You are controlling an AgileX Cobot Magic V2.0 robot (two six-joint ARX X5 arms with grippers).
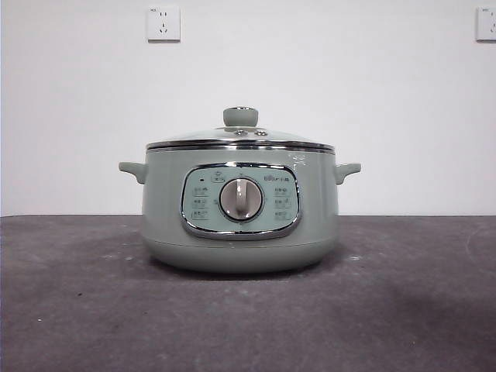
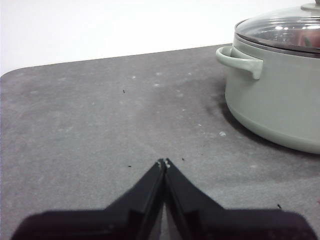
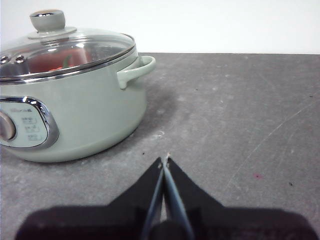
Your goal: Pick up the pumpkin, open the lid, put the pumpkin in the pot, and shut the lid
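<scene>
The sage-green pot (image 1: pixel 240 209) stands in the middle of the dark grey table, its dial facing the front camera. The glass lid (image 1: pixel 240 138) with its green knob (image 1: pixel 241 117) sits closed on the pot. Through the glass in the right wrist view, the orange-red pumpkin (image 3: pixel 52 61) with a green stem shows inside the pot (image 3: pixel 75 115). My left gripper (image 2: pixel 164 162) is shut and empty, low over the table, apart from the pot (image 2: pixel 275 100). My right gripper (image 3: pixel 165 160) is shut and empty on the pot's other side.
The grey table (image 1: pixel 77 310) runs to a white wall with two sockets (image 1: pixel 163 23). The pot's side handles (image 1: pixel 133 169) stick out on both sides. Neither arm shows in the front view.
</scene>
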